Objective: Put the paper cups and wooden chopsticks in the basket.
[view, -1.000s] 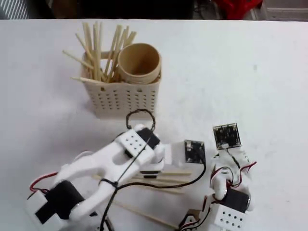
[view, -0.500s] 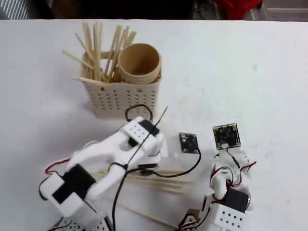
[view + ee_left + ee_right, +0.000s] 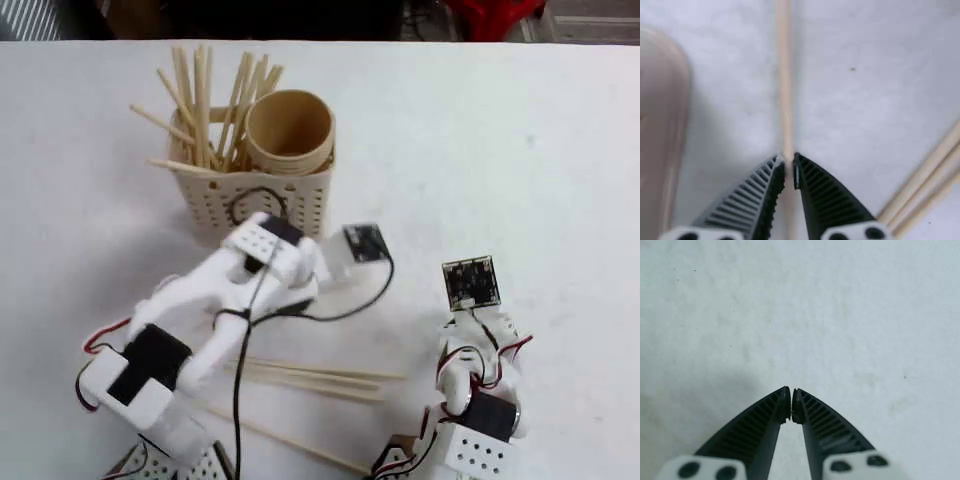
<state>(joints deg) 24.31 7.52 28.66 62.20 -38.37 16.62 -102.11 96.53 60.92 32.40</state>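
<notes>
Jutting ahead, one chopstick (image 3: 785, 75) sits clamped in the left pincer (image 3: 789, 169).

The basket (image 3: 262, 208) stands at the back left of the table (image 3: 520, 170). Inside it, paper cups (image 3: 290, 128) sit on the right and upright chopsticks (image 3: 205, 100) on the left. The left arm (image 3: 200, 320) lies just in front of the basket. Loose chopsticks (image 3: 330, 380) lie on the table before it, left of the right arm (image 3: 475, 400). A single chopstick (image 3: 785, 75) sits between the jaws of the left gripper (image 3: 789, 162).

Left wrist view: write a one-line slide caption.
Left gripper shut on one wooden chopstick; other chopsticks lie on the white table.
</notes>
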